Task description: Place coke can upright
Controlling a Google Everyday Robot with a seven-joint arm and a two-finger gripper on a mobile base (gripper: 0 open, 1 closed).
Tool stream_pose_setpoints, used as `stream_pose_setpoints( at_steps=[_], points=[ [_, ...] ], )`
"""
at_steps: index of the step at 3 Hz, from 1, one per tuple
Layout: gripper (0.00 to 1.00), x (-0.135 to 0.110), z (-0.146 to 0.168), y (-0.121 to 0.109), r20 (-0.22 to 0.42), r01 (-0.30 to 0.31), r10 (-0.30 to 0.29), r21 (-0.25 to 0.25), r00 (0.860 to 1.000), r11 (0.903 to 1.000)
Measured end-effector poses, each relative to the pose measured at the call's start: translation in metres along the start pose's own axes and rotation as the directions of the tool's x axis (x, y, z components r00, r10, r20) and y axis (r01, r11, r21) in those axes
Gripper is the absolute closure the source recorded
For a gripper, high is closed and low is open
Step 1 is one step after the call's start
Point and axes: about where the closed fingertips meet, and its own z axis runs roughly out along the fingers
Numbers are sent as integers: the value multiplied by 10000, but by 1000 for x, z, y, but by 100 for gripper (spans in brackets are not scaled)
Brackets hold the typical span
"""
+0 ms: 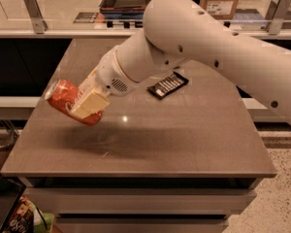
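Note:
The coke can (67, 99) is red-orange with white script and a silver end facing upper left. It is tilted, nearly on its side, held in the air above the left part of the brown table (150, 149). My gripper (87, 103) is shut on the can, with one cream-coloured finger (91, 104) lying across the can's front. The white arm reaches in from the upper right. The green can is hidden.
A flat black snack packet (168, 85) lies on the table below the arm. The table's left edge (36, 108) is close under the can. A glass-railed counter (63, 30) with boxes runs along the back.

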Motion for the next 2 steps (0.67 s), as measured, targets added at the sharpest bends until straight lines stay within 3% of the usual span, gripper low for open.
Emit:
stream_pose_setpoints(
  at_steps=[2],
  points=[
    [100,-11,16,-2,1546,-620,568,292,9863,9976]
  ],
)
